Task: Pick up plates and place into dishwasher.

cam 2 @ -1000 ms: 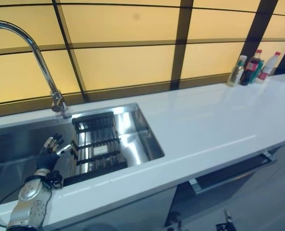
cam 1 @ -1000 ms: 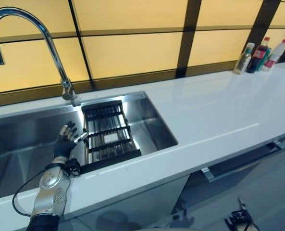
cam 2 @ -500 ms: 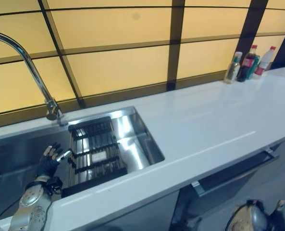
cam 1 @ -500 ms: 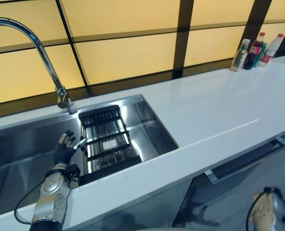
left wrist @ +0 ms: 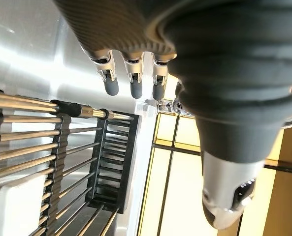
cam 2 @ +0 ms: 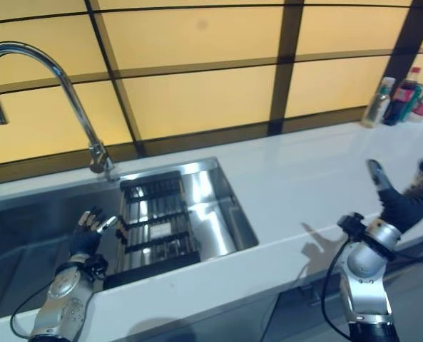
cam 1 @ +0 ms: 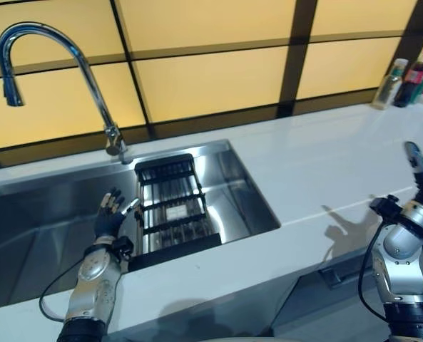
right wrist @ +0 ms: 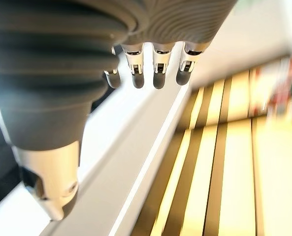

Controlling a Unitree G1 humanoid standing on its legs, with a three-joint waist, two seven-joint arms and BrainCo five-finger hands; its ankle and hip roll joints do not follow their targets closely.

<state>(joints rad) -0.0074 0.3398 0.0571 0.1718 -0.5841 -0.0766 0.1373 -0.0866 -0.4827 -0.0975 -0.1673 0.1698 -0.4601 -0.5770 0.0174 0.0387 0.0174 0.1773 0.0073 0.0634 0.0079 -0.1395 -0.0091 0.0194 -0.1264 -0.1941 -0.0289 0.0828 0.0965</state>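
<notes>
A black dish rack [cam 1: 172, 203] with metal rods lies in the right part of the steel sink [cam 1: 40, 206]. My left hand [cam 1: 110, 214] hovers in the sink just left of the rack, open, its fingers [left wrist: 131, 86] straight and holding nothing, their tips close to the rack's [left wrist: 62, 147] rod ends. My right hand [cam 2: 404, 206] is raised at the far right, above the front edge of the white counter [cam 1: 325, 164]. It is open and holds nothing, its fingers [right wrist: 155, 73] straight.
A tall curved faucet [cam 1: 90, 78] stands behind the sink. Several bottles [cam 1: 411, 75] stand at the back right of the counter, against the yellow panelled wall. Below the counter's front edge a dark cabinet front carries a bar handle [cam 1: 332, 274].
My right arm has come up from below the counter to beside its front edge, hand open. The camera has shifted. My left hand stays by the rack.
</notes>
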